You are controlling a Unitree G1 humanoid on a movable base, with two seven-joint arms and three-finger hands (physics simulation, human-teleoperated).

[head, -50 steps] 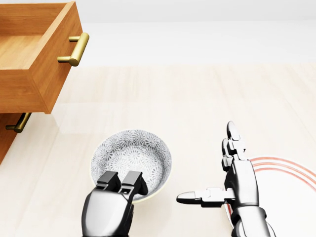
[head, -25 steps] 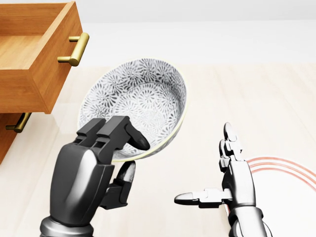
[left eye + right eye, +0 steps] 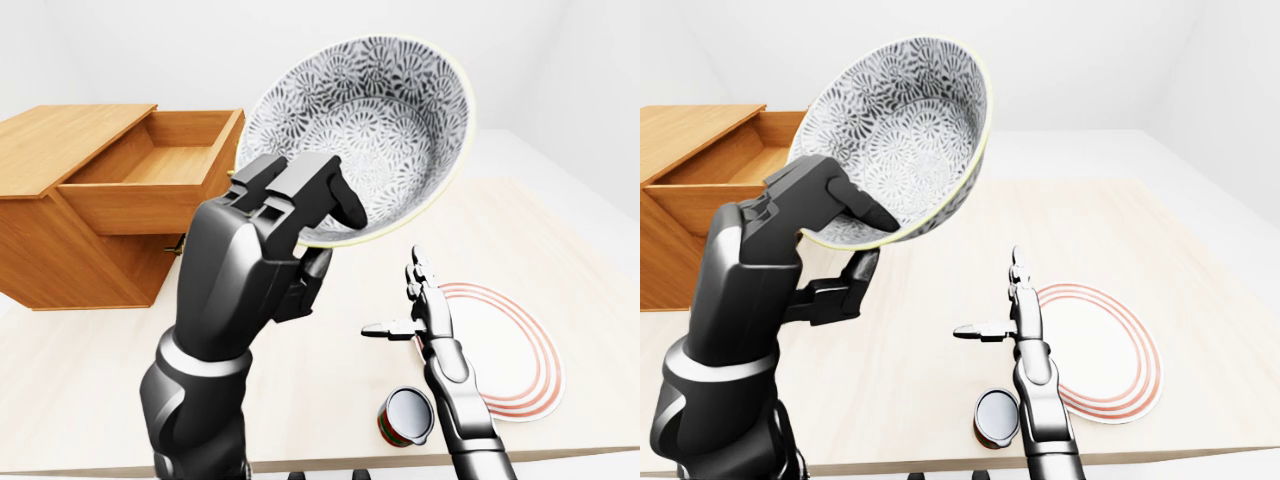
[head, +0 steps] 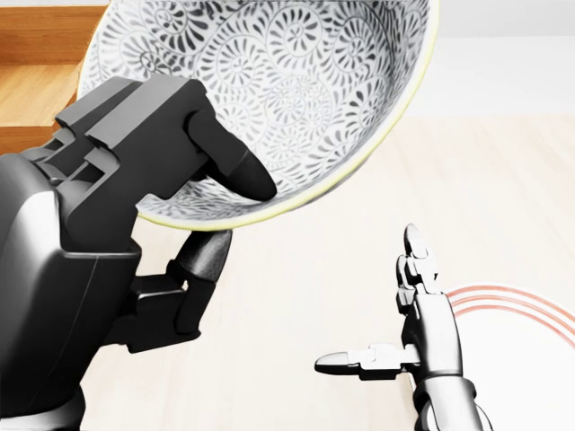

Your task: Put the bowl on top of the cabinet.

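The bowl (image 3: 385, 115), white with a grey floral pattern and a pale yellow rim, is held high above the table and tilted so its inside faces me. My left gripper (image 3: 335, 235) is shut on its lower rim, fingers (image 4: 225, 166) inside and thumb underneath. The wooden cabinet (image 3: 60, 135) stands at the left of the left-eye view, its top drawer (image 3: 150, 175) pulled open. The bowl hangs to the right of the cabinet and above its top. My right gripper (image 3: 395, 295) hovers open over the table, below the bowl and holding nothing.
A white plate (image 3: 515, 350) with red rings lies on the light wooden table (image 3: 90, 370) at the right. A small can (image 3: 405, 415) stands near the table's bottom edge beside my right forearm. In the head view the bowl and left hand hide most of the cabinet.
My left hand has lifted the bowl from the table, up and close to the camera, where it now covers the drawer in the head view. The right hand has hardly moved.
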